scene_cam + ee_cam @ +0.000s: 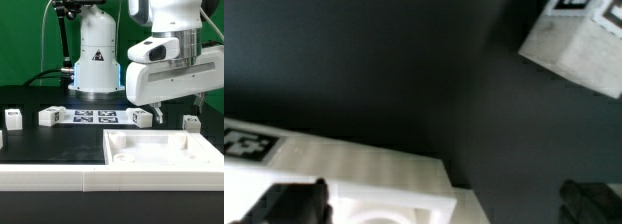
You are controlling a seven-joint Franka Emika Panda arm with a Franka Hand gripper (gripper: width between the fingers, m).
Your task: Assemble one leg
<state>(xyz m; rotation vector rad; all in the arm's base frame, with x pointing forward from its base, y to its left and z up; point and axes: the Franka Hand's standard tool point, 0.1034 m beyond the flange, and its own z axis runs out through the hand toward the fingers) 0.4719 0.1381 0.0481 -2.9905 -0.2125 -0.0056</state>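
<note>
Several small white legs with marker tags stand in a row on the black table: two at the exterior view's left, one by the gripper, one at the right. My gripper hangs open and empty above the far edge of the white panel, between the last two legs. In the wrist view the gripper is open with dark fingers at both sides. A panel corner with a hole lies between them. A tagged leg lies apart from them.
The marker board lies flat between two of the legs. The robot's white base stands at the back before a green backdrop. In the wrist view another tag shows at the frame edge; I cannot tell what carries it.
</note>
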